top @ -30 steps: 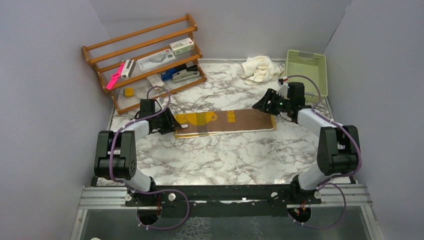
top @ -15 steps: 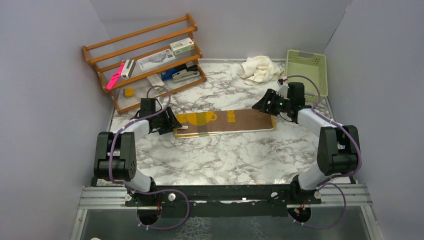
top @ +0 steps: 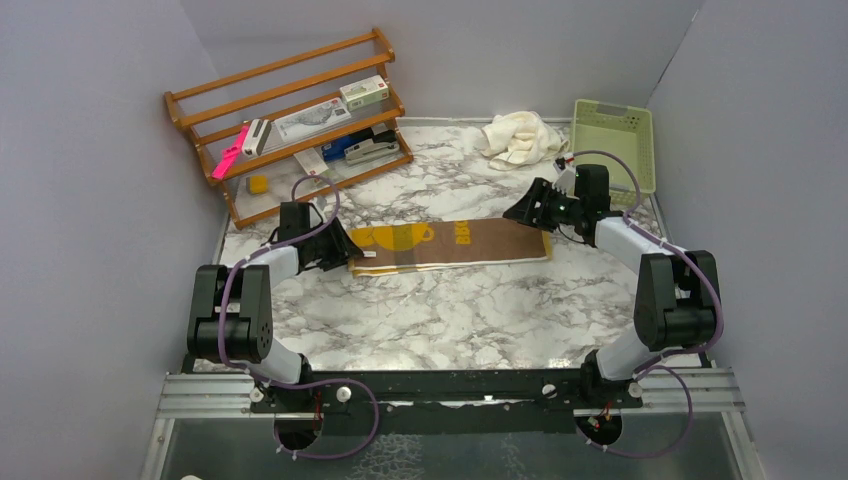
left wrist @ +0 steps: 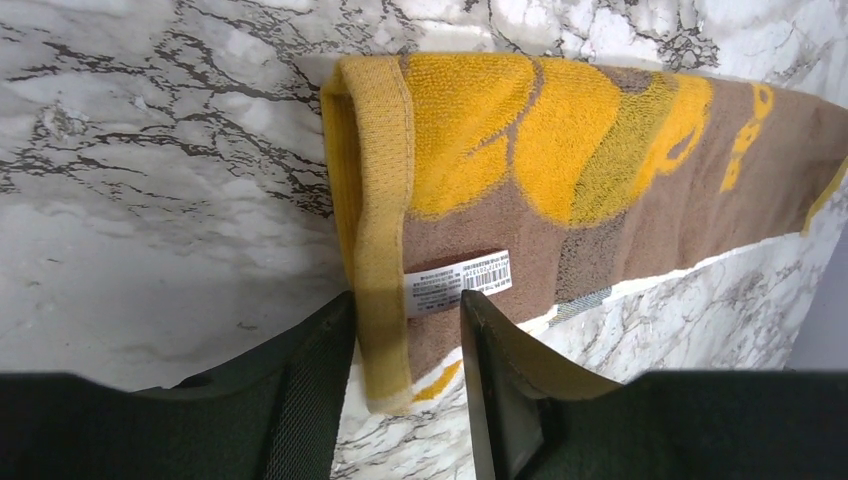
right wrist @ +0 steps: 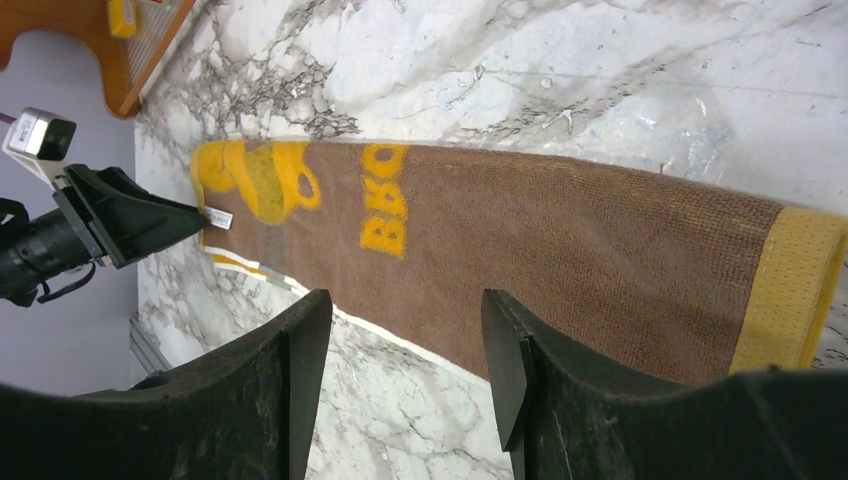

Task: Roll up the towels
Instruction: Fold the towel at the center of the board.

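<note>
The grey-veined white marble counter (top: 440, 310) lies between plain grey walls (top: 90, 200) on three sides, and the arms partly cover its near edge. At far left, the slatted wooden rack (top: 290, 120) holds boxes too small to read. The long brown towel with mustard-yellow print and hems (top: 450, 243) lies flat as a strip across the middle, with bare marble both in front of it and behind it. The pale green plastic basket (top: 612, 140) sits in the far right corner. The crumpled cream towel (top: 520, 138) lies just left of the basket, its folds hard to make out.

The left end effector (left wrist: 405, 310) is at the strip's left end. Its jaws stand apart on either side of the yellow hem and the white label (left wrist: 458, 281), and whether the tips press the cloth is hidden. The right end effector (right wrist: 405, 300) hangs above the strip's right end with its jaws wide, holding nothing.
</note>
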`<state>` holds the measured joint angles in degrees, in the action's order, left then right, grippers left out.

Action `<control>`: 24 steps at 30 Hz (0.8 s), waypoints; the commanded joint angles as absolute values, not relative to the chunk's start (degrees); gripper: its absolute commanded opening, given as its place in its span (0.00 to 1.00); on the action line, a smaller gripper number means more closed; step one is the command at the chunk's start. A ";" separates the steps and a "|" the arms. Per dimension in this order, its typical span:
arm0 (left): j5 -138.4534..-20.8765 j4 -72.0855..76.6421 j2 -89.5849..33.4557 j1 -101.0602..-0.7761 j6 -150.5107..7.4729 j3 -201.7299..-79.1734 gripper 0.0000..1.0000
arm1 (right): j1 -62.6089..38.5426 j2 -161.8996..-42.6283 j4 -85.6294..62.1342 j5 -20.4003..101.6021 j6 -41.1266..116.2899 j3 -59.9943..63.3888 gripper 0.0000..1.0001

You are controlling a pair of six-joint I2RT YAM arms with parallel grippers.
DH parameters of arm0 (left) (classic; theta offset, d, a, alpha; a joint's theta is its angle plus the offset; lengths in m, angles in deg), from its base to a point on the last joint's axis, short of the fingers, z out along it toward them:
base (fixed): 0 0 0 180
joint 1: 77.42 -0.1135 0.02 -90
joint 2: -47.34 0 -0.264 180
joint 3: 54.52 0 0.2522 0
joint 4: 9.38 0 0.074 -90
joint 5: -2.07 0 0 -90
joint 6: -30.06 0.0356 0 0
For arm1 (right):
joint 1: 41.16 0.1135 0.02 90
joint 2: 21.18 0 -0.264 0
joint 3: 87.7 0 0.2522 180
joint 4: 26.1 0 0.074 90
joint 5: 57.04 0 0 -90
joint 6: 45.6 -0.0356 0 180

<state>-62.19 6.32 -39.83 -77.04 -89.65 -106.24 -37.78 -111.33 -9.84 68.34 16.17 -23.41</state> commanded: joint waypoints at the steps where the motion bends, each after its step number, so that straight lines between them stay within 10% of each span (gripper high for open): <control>1: -60.96 6.65 -42.21 -76.62 -91.05 -102.70 0.44 | -37.83 -109.75 -10.95 70.13 16.52 -23.14 0.58; 9: -60.82 4.38 -41.09 -76.54 -92.84 -99.37 0.27 | -37.82 -109.64 -10.94 70.46 16.62 -23.07 0.58; 14: -63.79 7.99 -38.92 -76.63 -92.43 -101.85 0.00 | -37.82 -109.63 -10.65 70.62 16.86 -23.04 0.58; 24: -77.51 28.20 -31.87 -78.22 -80.52 -118.78 0.00 | -37.82 -108.09 -9.82 69.79 17.50 -22.87 0.57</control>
<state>-68.18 17.83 -36.14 -76.90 -87.80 -111.64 -37.78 -110.48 -9.77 69.32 16.23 -23.41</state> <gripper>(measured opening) 0.022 0.576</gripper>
